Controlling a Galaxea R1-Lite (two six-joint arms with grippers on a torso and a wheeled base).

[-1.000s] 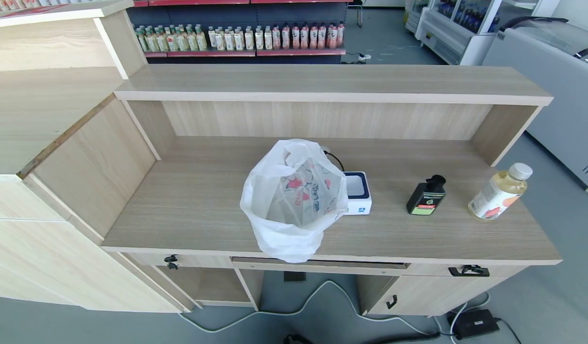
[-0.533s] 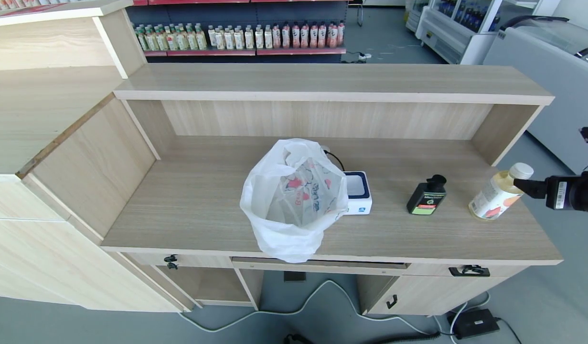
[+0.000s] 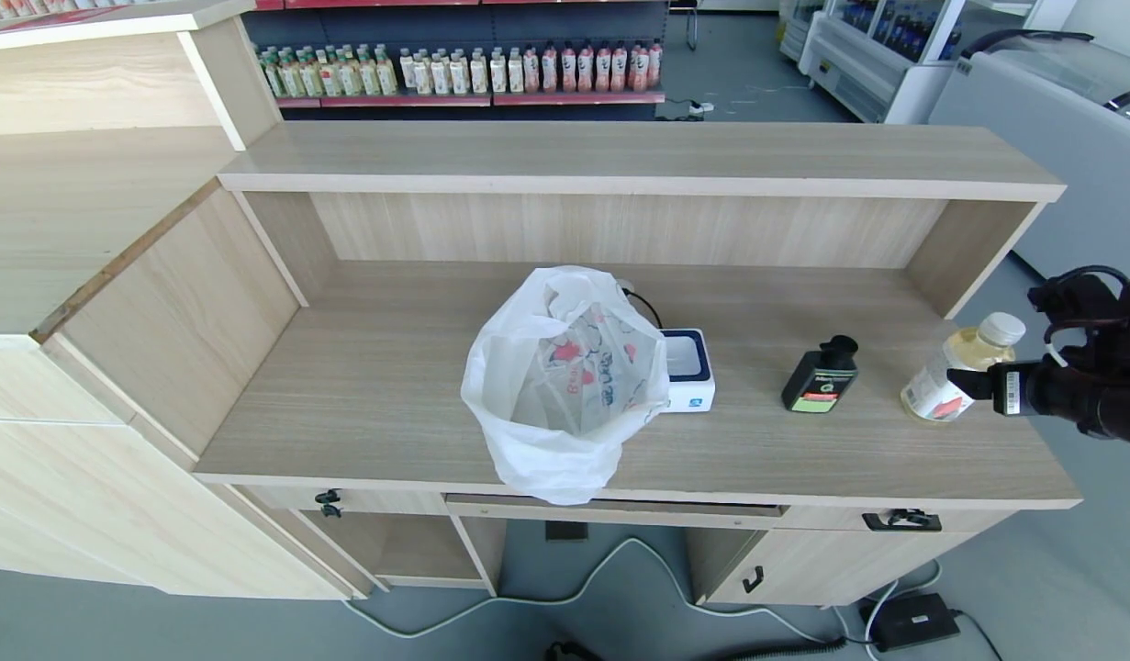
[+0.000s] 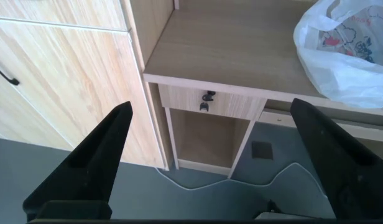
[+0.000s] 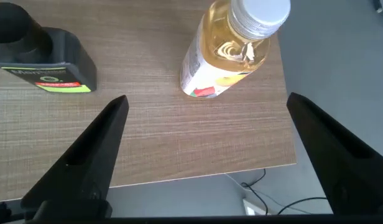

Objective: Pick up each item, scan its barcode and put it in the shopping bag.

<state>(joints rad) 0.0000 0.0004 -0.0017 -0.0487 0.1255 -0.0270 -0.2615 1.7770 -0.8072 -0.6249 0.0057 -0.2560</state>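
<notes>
Off the near left corner of the light wood-grain table (image 4: pixel 229 43), the left pincer (image 4: pixel 207 109) hangs spread wide, holding nothing. At mid-table, by the near edge, stands an open white plastic shopping bag (image 3: pixel 565 386), with a white-and-blue box scanner (image 3: pixel 690 372) touching its right side. Farther right sit a squat black bottle with a green label (image 3: pixel 820 376) and a clear, white-capped bottle of yellow liquid (image 3: pixel 955 367). The right pincer (image 5: pixel 207 102) is wide and empty just beside the clear bottle.

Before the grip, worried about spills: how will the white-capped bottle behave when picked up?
The bottle looks nearly full, so probably heavy for its size. Tall, narrow and near the counter edge, it may tip if nudged. Its smooth round body could slip.
</notes>
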